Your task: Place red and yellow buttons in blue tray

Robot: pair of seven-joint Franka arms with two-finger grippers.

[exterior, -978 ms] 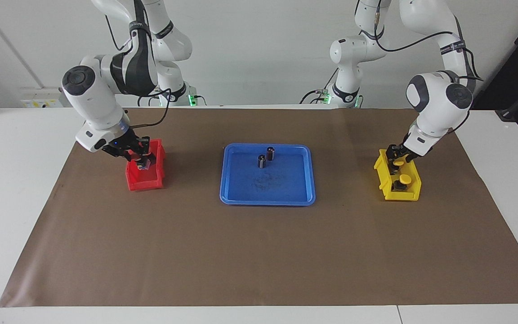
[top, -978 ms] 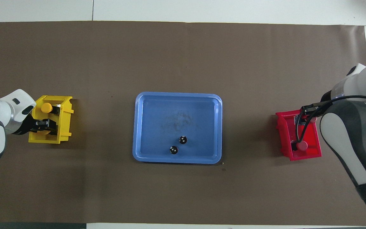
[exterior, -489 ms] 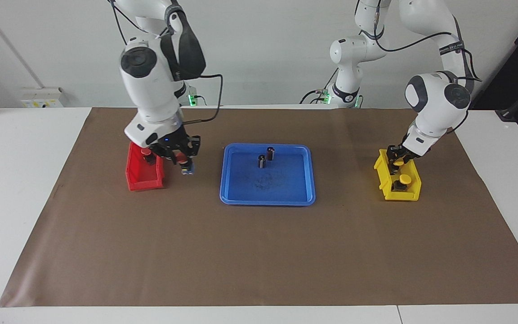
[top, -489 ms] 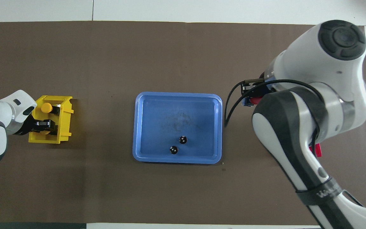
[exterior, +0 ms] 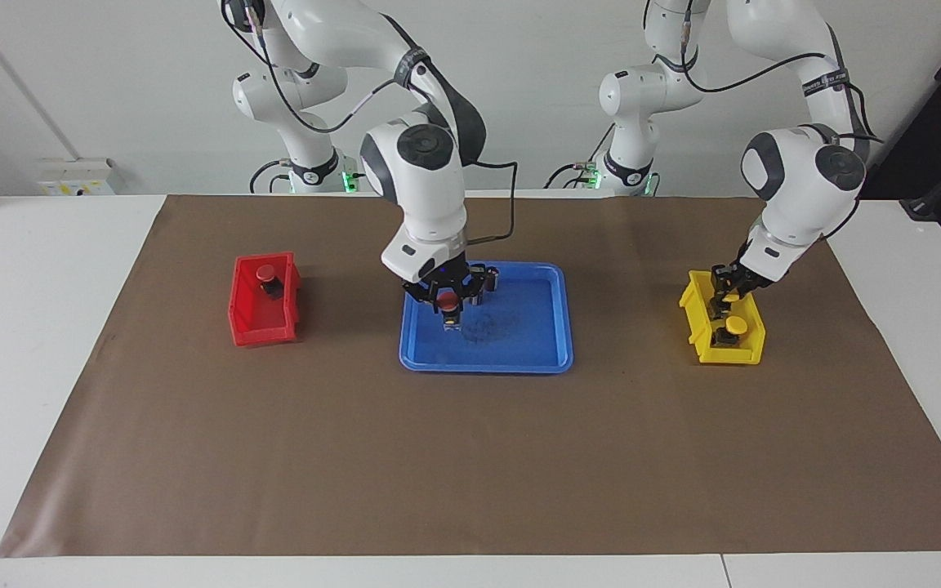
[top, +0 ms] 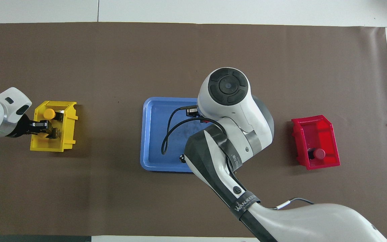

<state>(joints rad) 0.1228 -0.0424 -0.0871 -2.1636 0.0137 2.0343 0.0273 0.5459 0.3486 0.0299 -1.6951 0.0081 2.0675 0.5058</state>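
facing view: right gripper [exterior: 449, 304] clamped on upright red button [exterior: 447, 301], cap up, over blue tray [exterior: 548, 355]; left gripper [exterior: 724, 291] indeterminate

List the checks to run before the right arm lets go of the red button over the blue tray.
1. right end effector grips held red button: ok.
2. Button hangs over blue tray: ok.
3. Clearance from dark cylinder beside the fingers: cannot tell.
4. left end effector down in yellow bin, away from tray: ok.
5. second red button waits in red bin: ok.
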